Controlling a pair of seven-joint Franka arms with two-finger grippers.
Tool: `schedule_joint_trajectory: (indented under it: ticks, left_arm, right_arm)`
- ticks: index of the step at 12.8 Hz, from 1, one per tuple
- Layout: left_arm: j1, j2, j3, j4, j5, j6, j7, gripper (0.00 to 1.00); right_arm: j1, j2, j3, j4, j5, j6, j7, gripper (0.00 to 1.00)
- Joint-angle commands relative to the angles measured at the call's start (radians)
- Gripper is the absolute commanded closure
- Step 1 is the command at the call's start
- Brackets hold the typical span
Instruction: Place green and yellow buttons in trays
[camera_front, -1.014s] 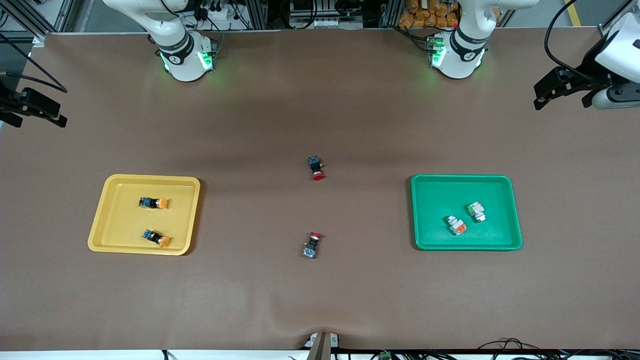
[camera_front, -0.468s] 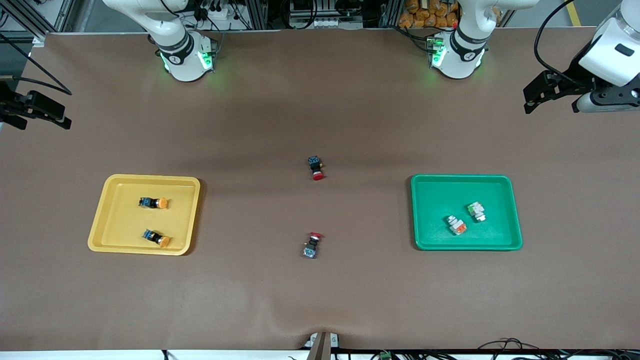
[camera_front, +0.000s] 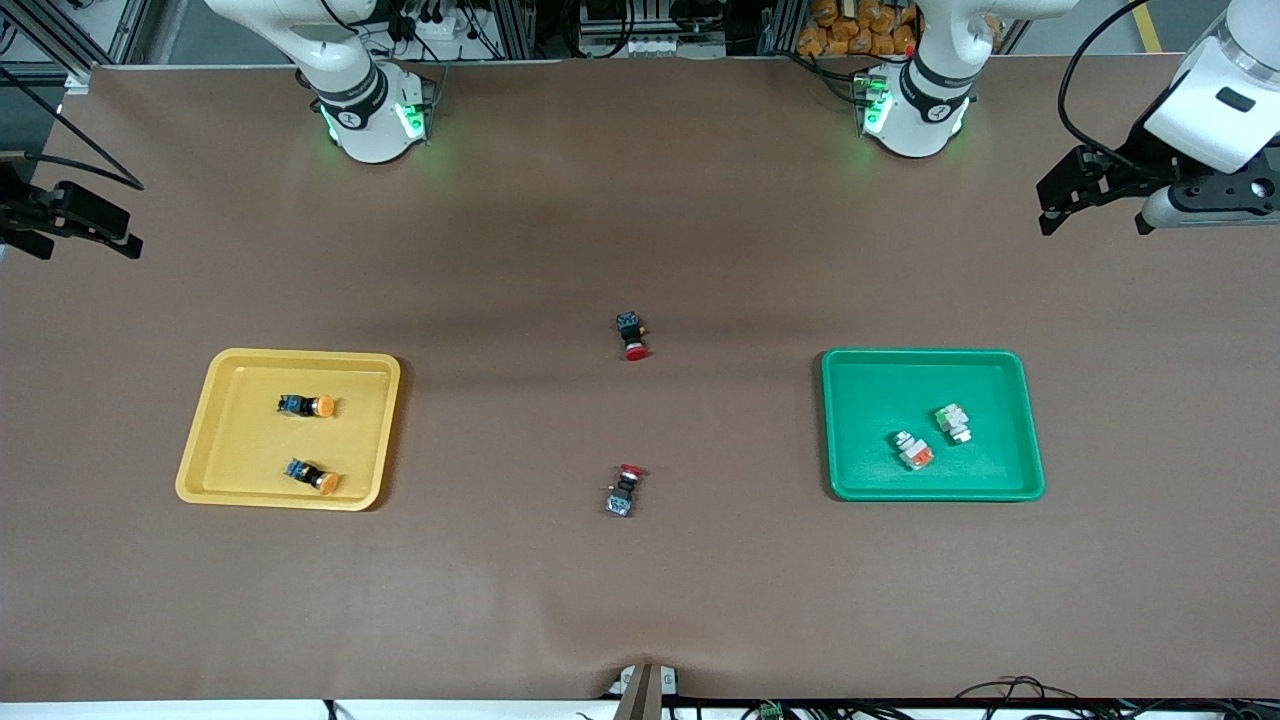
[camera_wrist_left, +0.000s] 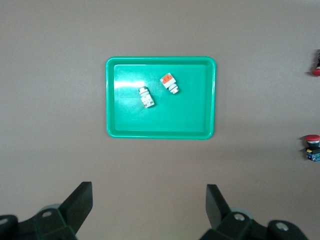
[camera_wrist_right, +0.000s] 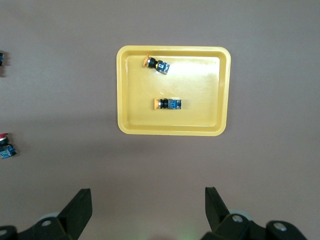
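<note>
Flanking bare brown table, the shallow yellow plastic tray (camera_front: 205, 455) and green plastic tray (camera_front: 1030, 430) are seen; left gripper (camera_wrist_left: 149, 210) and right gripper (camera_wrist_right: 148, 214) are held apart, empty.

The yellow tray (camera_front: 205, 455) and the green tray (camera_front: 1030, 440) look like smooth, shiny plastic, and the brown table cover (camera_front: 640, 600) looks soft and dull, with a few wrinkles.

Left end effector shifted
Moved inward over the table's left-arm end; left end effector (camera_front: 1060, 205) open, empty.
</note>
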Motion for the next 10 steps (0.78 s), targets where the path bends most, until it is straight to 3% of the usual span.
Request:
schedule_joint_trajectory:
  ticks: [1, 10]
  left_arm:
    - [0.006, -0.011, -0.002, -0.009, -0.019, 0.011, 0.018, 0.00]
    - [0.056, -0.037, 0.008, 0.002, -0.070, 0.012, 0.018, 0.00]
  right_arm:
    - [0.000, 0.009, -0.001, 0.023, -0.004, -0.014, -0.010, 0.00]
    - [0.003, 0.009, -0.001, 0.023, -0.004, -0.014, -0.010, 0.00]
